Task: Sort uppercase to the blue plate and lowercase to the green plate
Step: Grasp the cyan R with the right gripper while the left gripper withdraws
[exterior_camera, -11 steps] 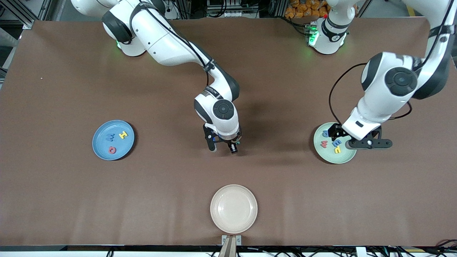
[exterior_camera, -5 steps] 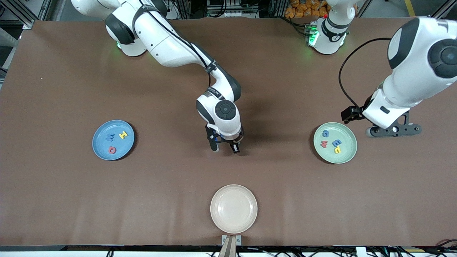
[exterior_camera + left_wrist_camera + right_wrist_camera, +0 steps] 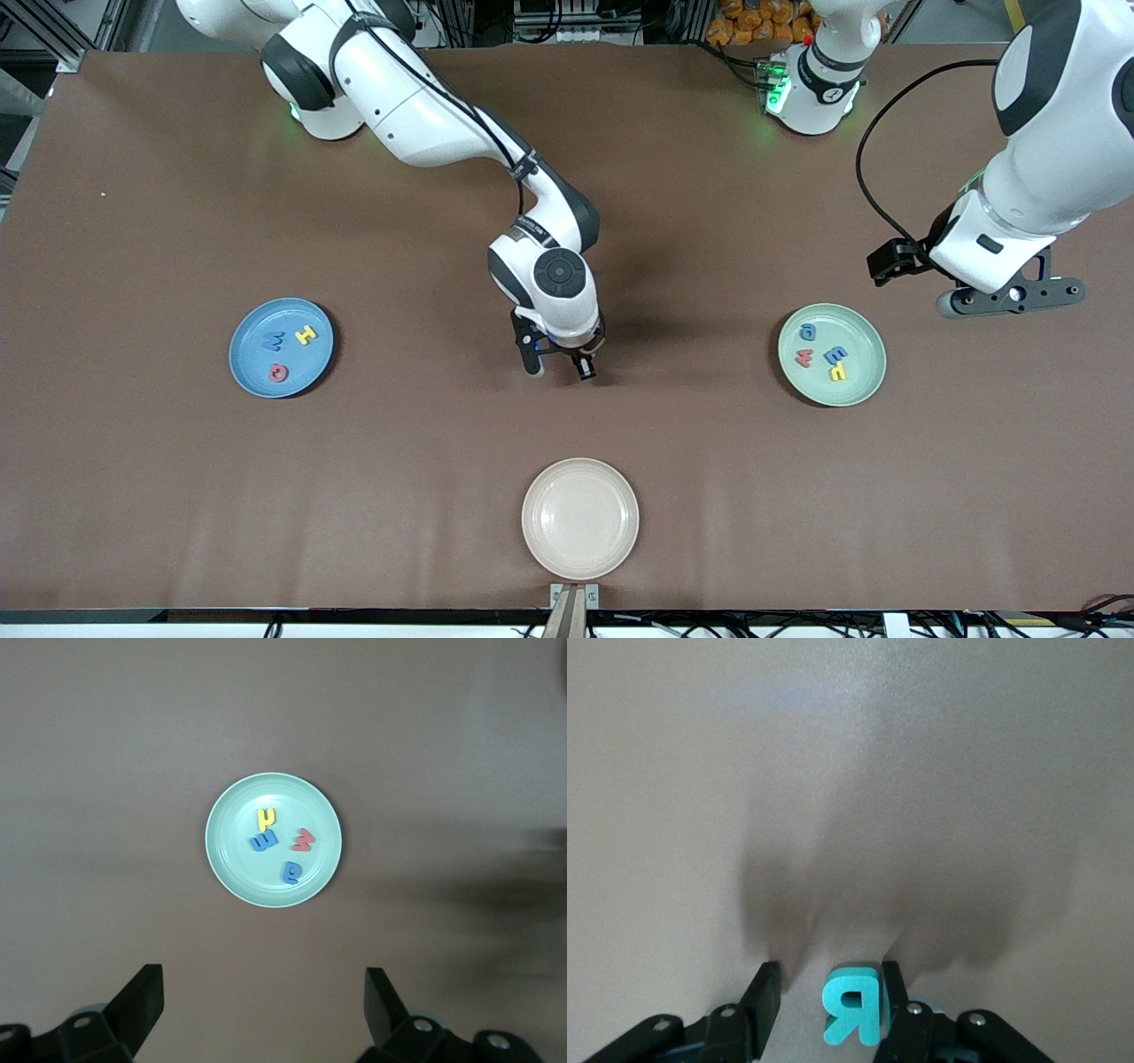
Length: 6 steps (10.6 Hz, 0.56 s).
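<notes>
At mid-table my right gripper (image 3: 558,370) stands low, open, its jaws straddling the teal uppercase R (image 3: 852,1005). One finger (image 3: 893,985) touches the R; the other stands apart. The blue plate (image 3: 244,359), toward the right arm's end, holds a blue W (image 3: 274,340), a yellow H (image 3: 305,335) and a red Q (image 3: 280,372). On the green plate (image 3: 859,383) lie the lowercase letters: a blue g (image 3: 808,332), a red w (image 3: 804,358), a blue E-like letter (image 3: 834,355) and a yellow h (image 3: 837,373). My left gripper (image 3: 1010,297) hangs wide open and empty, high beside that plate.
A cream plate (image 3: 580,518) with nothing in it sits near the table's front edge, nearer to the front camera than the right gripper. Brown tabletop lies between the three plates.
The left arm rose and drew away from over the green plate toward its own end. The right gripper's jaws narrowed around the R.
</notes>
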Each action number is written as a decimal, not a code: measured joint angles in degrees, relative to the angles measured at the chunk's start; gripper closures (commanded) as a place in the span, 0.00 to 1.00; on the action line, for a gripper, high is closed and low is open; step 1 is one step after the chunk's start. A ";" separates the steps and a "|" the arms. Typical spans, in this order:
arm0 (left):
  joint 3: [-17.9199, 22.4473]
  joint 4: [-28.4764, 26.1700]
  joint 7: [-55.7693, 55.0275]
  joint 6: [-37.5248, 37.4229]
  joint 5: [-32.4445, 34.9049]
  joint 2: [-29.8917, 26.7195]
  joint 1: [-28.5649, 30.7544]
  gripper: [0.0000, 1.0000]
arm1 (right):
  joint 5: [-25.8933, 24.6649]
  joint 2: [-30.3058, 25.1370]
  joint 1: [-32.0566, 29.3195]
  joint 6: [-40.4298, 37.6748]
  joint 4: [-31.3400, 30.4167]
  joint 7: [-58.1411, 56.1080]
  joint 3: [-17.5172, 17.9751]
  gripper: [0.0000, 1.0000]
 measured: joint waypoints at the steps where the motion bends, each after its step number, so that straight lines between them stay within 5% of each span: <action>1: 0.51 0.12 0.00 -0.25 -1.83 -0.53 -0.03 0.00 | 0.77 0.00 0.00 0.20 0.00 0.00 -0.01 0.46; 6: 3.18 0.75 0.00 -1.97 -5.68 -3.41 -0.08 0.00 | 1.77 0.05 0.09 0.40 0.02 -0.02 0.04 0.61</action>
